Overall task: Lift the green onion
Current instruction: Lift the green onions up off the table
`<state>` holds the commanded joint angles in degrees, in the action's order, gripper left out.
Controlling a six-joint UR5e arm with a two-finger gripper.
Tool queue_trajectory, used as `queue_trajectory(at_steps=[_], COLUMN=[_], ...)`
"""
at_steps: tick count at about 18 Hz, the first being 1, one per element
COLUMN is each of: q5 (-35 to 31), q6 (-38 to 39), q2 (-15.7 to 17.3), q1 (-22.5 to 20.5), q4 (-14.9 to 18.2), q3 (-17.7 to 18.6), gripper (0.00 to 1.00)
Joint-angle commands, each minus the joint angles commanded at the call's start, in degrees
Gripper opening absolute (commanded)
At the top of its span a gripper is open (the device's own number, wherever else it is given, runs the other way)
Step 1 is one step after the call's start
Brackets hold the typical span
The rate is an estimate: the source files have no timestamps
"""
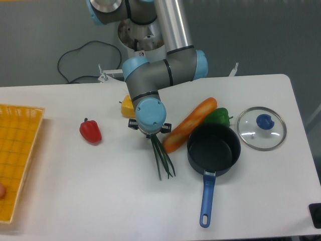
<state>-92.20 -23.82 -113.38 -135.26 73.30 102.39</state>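
The green onion (161,159) is a thin bunch of dark-green stalks fanning down and right from under my gripper (151,132), with its tips beside the pan. Its upper end is hidden beneath the blue wrist. The wrist also covers the fingers, which point down at the table. The stalks are drawn together under the gripper and have followed it, so it appears shut on them. The gripper hangs just left of the bread loaf.
An orange bread loaf (189,124) and a green bell pepper (218,116) lie to the right. A dark pan (213,149) has a blue handle (206,201). There are also a glass lid (261,128), a yellow piece (127,106), a red pepper (91,131) and a yellow basket (17,155) at the left.
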Motion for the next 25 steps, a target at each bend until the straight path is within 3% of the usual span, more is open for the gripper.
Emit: queue_trajectory(at_steps=[2,5,17,25], q5=[-1.0,-1.1,-3.2,-4.7], q6=[0.0,0.1,-0.7,-4.0], q2=[0.1,-0.1,-0.9,-0.4], q1=[0.0,0.0,-0.9,-1.1], q4=[0.2,0.4,6.1,11.9], q3=[-0.2,-1.0,-7.2,-14.8], gripper=[0.38,0.20,0.16,0.16])
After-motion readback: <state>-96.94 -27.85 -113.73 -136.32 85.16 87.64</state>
